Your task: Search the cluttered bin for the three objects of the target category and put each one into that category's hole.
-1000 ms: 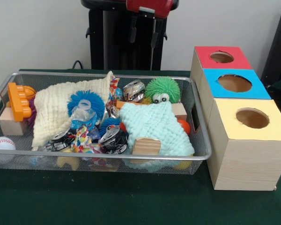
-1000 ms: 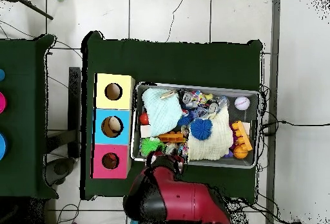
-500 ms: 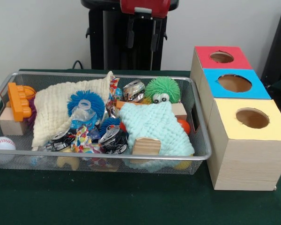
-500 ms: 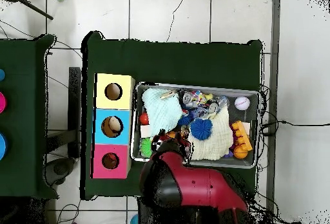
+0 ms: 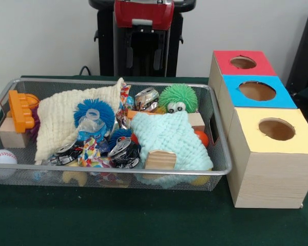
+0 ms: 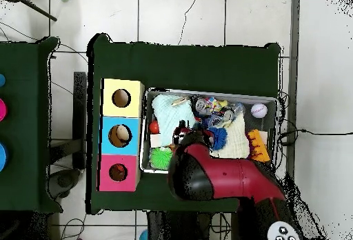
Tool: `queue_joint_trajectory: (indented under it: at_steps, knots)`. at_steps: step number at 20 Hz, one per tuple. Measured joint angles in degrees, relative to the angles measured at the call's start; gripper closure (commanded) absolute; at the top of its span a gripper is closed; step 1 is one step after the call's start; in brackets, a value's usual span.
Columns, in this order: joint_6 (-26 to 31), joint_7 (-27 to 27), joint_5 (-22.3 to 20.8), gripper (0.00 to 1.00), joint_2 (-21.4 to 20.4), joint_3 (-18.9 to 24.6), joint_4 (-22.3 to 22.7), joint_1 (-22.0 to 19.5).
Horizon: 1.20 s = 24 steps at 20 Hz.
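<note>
We see three crushed silver cans: two lie at the wire bin's (image 5: pixel 222 154) near side, another (image 5: pixel 146 98) sits at the far side by the green spiky ball (image 5: pixel 178 97). The tool (image 5: pixel 143 54) hangs above that far can, its two fingers apart and empty. Since a second ago it has shifted left along the bin.

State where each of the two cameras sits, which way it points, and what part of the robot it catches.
Front view: across the table, higher than the wire bin, facing the three boxes and the robot; its red pincer hangs above the bin's far edge.
Overhead view: above the table, looking straight down; the red arm reaches over the bin from the bottom.
Both show the green spiky ball and baseball.
</note>
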Motion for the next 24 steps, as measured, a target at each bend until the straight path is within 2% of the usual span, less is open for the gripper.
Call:
queue_joint_trajectory:
  at_steps: [2, 11, 24]
  knots:
    - [0.45, 0.00, -2.04, 0.00, 1.06, 2.36, -1.63, -1.92]
    - [3.96, 0.00, -5.66, 0.00, 3.33, 8.69, -5.75, -5.72]
    - [10.76, -0.14, -6.07, 0.00, 5.58, 18.87, -11.21, -12.89]
